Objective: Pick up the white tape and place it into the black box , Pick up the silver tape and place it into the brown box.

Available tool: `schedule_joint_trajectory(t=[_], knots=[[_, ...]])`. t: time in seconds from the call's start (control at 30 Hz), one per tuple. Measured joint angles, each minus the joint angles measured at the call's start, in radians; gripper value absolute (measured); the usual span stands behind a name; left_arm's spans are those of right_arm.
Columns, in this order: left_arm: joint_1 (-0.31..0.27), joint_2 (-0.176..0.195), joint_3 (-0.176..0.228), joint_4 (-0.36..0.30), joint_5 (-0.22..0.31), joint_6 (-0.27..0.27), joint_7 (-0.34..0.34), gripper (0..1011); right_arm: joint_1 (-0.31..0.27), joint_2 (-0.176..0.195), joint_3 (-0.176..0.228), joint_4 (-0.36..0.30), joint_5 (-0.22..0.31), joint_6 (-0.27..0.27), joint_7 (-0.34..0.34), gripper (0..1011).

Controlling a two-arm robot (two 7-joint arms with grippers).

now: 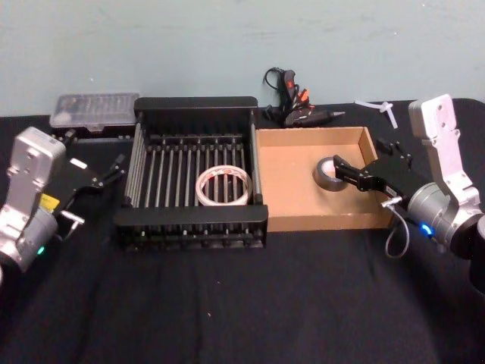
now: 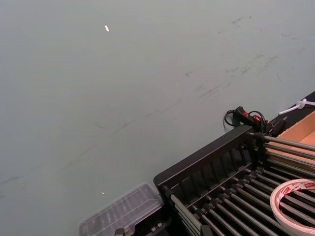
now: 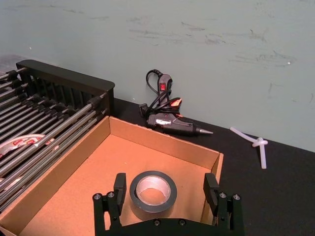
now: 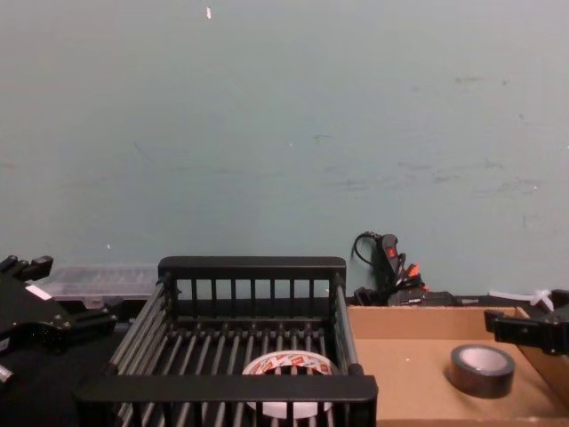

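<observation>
The white tape [image 1: 223,187] lies flat on the bars inside the black box [image 1: 193,106], and its ring also shows in the left wrist view [image 2: 290,206] and the chest view [image 4: 286,366]. The silver tape [image 1: 328,173] rests on the floor of the brown box [image 1: 295,205], near its right wall. My right gripper [image 1: 339,171] reaches in over that wall and stands open, its fingers [image 3: 119,186] above and to the right of the silver tape [image 3: 153,191] without gripping it. My left gripper [image 1: 114,171] hangs open just left of the black box.
A black glue gun [image 1: 297,108] with a coiled cord lies behind the brown box. A clear plastic case [image 1: 95,110] sits behind the black box's left corner. A white plastic piece [image 1: 379,108] lies at the back right. The wall stands close behind.
</observation>
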Motion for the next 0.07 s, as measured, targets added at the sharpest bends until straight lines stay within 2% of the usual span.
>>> schedule_joint_trajectory(t=[0.07], knots=[[0.0,0.0,0.0,0.0,0.0,0.0,0.0,1002,0.0,0.0,0.0,0.0,0.0,0.0,0.0,1000]])
